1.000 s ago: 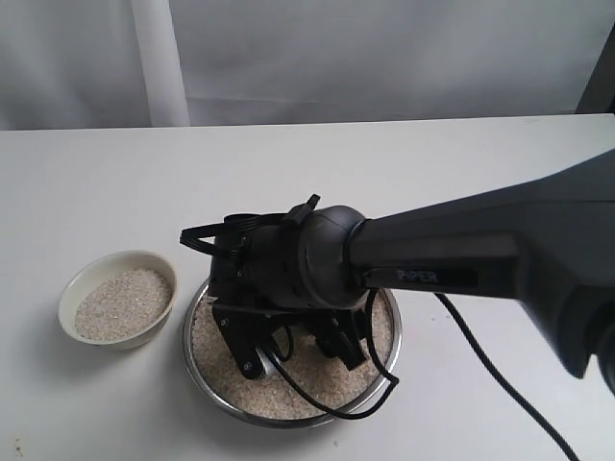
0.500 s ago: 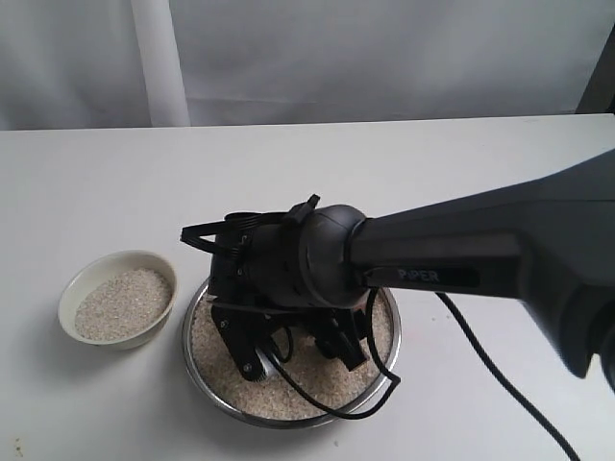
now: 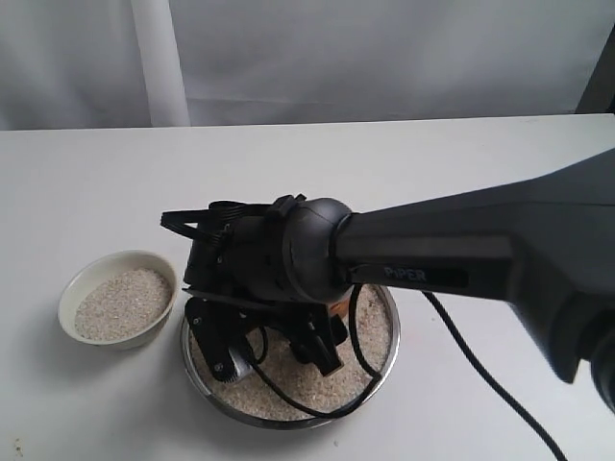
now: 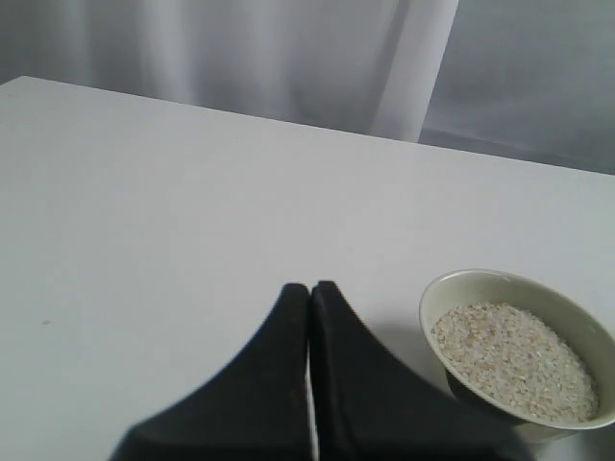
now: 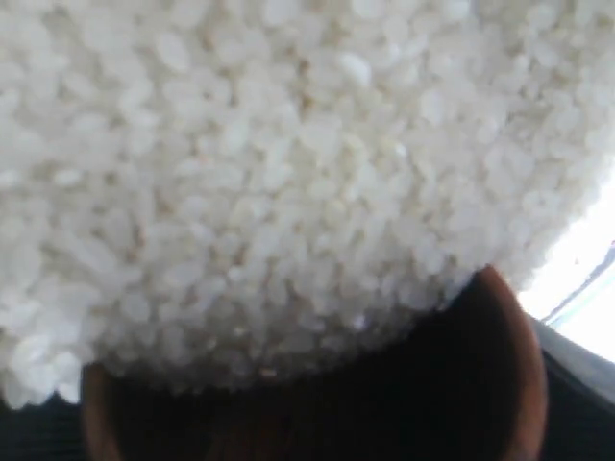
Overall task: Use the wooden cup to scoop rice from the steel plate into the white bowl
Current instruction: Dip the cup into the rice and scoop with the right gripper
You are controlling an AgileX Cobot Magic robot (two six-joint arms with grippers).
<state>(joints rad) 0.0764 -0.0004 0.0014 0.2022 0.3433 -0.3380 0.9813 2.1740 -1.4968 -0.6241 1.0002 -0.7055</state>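
The steel plate (image 3: 392,338) holds a bed of rice (image 3: 370,334). My right gripper (image 3: 279,348) reaches across and hangs low over the plate's left half, hiding most of it. It is shut on the wooden cup (image 5: 504,370), whose mouth is pressed into the rice (image 5: 288,173); from outside only a reddish sliver of the wooden cup (image 3: 336,305) shows. The white bowl (image 3: 69,288) stands left of the plate, partly filled with rice (image 3: 123,303). My left gripper (image 4: 309,288) is shut and empty above the table, beside the white bowl (image 4: 444,288); the exterior view does not show it.
A black cable (image 3: 480,370) trails from the right arm over the plate's rim and across the table to the right. A white curtain (image 3: 317,58) hangs behind the table's far edge.
The right gripper with the cup has shifted left across the plate, toward the bowl side. The bowl and plate have not moved.
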